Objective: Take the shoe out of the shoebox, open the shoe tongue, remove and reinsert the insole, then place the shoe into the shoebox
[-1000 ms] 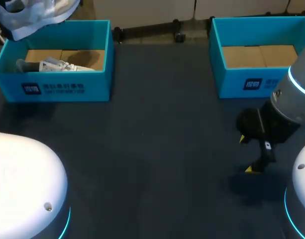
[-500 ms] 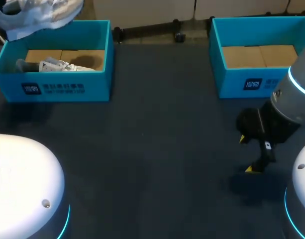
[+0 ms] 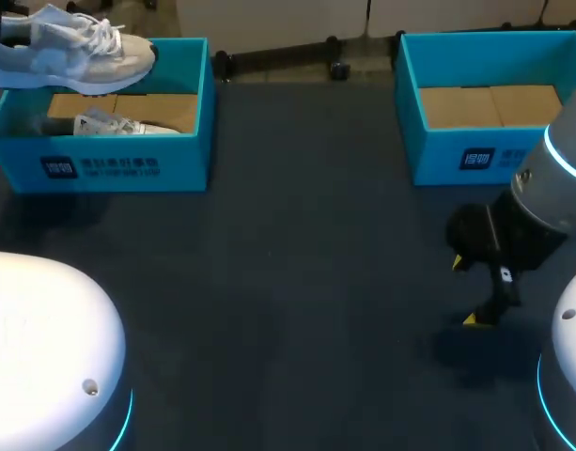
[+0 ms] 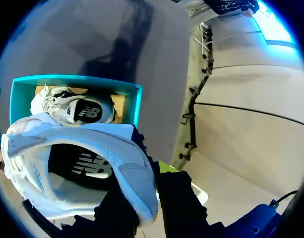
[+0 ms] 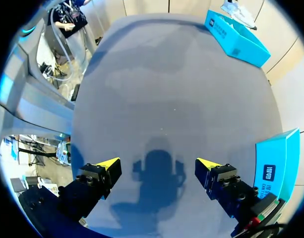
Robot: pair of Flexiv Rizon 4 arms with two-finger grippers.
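Over the far left corner: a pale laced shoe [image 3: 76, 58] hangs in the air above the far rim of the left shoebox [image 3: 128, 164], sole down, toe pointing toward the counter's middle.
Left jaws: clenched on the shoe at its heel collar, as far as the left wrist view lets one judge. One black finger sits inside the opening and the other outside, and the shoe hides most of both.
Left shoebox: teal and open-topped, at the far left corner of the counter [image 3: 306, 282]. A second shoe [image 3: 109, 124] lies on its side on the cardboard floor inside.
Right shoebox [image 3: 475, 160]: teal and open-topped, at the far right corner, its cardboard floor showing.
Right arm [image 3: 551, 197]: comes in at the right edge, with its wrist over the counter near that edge.
Right jaws: released and spread wide, with dark counter showing between them. The yellow fingertips [image 5: 108, 162] hover well above the surface, and their shadow falls on it below.
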